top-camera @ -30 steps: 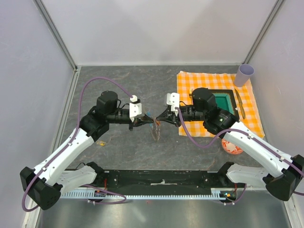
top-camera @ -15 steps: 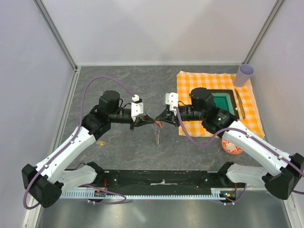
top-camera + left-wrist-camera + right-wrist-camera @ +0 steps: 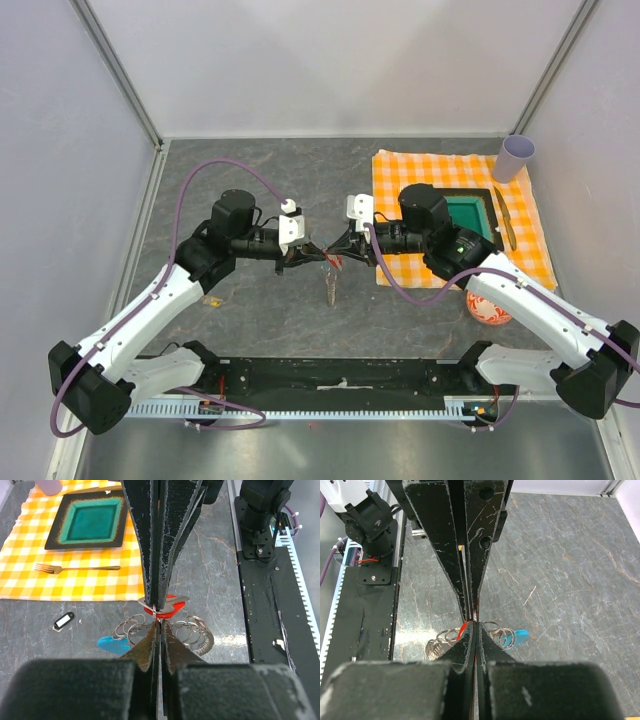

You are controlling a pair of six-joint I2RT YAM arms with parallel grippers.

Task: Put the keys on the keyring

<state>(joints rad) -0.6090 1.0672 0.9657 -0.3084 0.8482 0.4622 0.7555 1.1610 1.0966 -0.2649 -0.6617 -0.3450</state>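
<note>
The arms have drawn tip to tip: left fingers [image 3: 145,647] pinching the keyring [image 3: 192,632], right fingers [image 3: 462,647] pinching the red-headed key [image 3: 170,605]; threading looks imminent.

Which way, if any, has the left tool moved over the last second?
Yes. In the top view the left tool has edged right, toward the orange checked cloth, closing on the right tool.

left claw [image 3: 317,254] and right claw [image 3: 337,254] a little closer together than a second ago
</note>
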